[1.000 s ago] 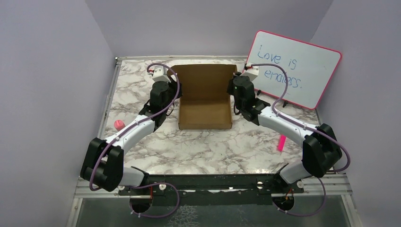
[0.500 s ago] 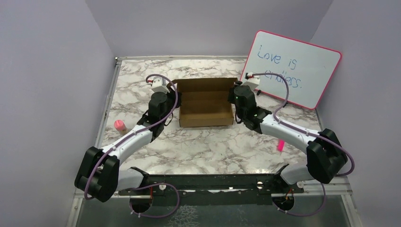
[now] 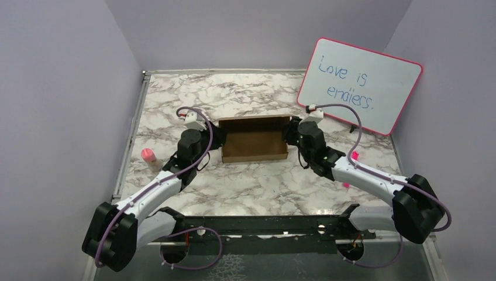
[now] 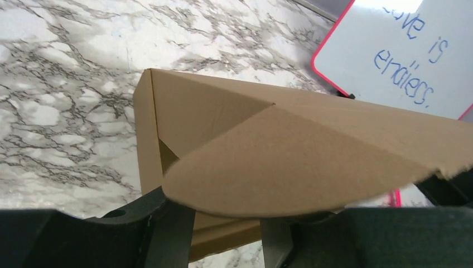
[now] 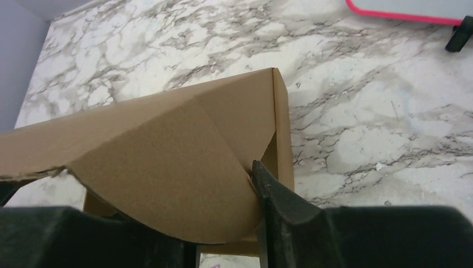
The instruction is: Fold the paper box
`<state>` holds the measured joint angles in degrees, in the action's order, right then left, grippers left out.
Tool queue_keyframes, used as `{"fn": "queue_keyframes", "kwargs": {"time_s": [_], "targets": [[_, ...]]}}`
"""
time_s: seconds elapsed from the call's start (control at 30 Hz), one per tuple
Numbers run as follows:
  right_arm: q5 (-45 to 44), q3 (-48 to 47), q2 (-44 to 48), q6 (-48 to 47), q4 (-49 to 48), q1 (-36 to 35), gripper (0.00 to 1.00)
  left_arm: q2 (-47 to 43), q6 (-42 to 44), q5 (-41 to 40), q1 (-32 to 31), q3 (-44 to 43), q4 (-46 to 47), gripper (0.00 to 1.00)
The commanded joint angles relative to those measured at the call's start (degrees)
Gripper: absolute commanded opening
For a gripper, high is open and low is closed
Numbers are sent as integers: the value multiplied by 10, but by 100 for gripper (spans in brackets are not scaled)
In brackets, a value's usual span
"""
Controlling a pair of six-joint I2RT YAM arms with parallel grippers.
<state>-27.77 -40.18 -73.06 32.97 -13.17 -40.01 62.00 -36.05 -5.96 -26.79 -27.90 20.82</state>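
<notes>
**Lid up at the back of the box, a gripper parked at each end**

Closest in, a pink marker (image 3: 346, 185) pokes out from under the right arm. Off to the left, a small pink thing (image 3: 148, 155) sits on the marble-look table (image 3: 251, 187).

Past those, mid-table, is the paper box (image 3: 254, 140). It's plain brown cardboard, shallow, with its long side running left to right. The lid is standing up at the back of the tray. The wrist views show a dark gap at the corners, so it isn't shut flat.

The left gripper (image 3: 215, 139) is right at the box's left end and the right gripper (image 3: 290, 138) is at the right end. On both, the fingers (image 4: 175, 234) stand spread apart with a rounded lid flap (image 4: 290, 167) draped in front of them. The flap isn't pinched between them as far as I can see, though it hides the tips.

Furthest back on the right stands a pink-rimmed whiteboard (image 3: 360, 85) with blue handwriting, apart from the box.
</notes>
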Motion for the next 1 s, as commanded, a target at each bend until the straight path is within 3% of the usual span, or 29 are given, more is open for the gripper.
{"fn": "queue_keyframes", "kwargs": {"time_s": [0.0, 0.17, 0.33, 0.6, 0.73, 0.97], "targets": [[59, 25, 45, -11, 7, -6, 43, -56, -20, 36, -5, 26, -23, 47], [88, 44, 101, -57, 44, -6, 54, -118, -12, 41, -5, 36, -92, 66], [95, 58, 168, -82, 99, -6, 63, -199, -3, 56, -5, 50, -158, 98], [71, 14, 230, -118, 199, -6, 75, -326, 18, -10, -5, -12, -292, 99], [50, -59, 208, -156, 235, -6, 85, -263, 74, -41, -5, -118, -359, 99], [8, -180, 151, -227, 270, -3, 98, -148, 169, -92, -1, -248, -378, 99]]}}
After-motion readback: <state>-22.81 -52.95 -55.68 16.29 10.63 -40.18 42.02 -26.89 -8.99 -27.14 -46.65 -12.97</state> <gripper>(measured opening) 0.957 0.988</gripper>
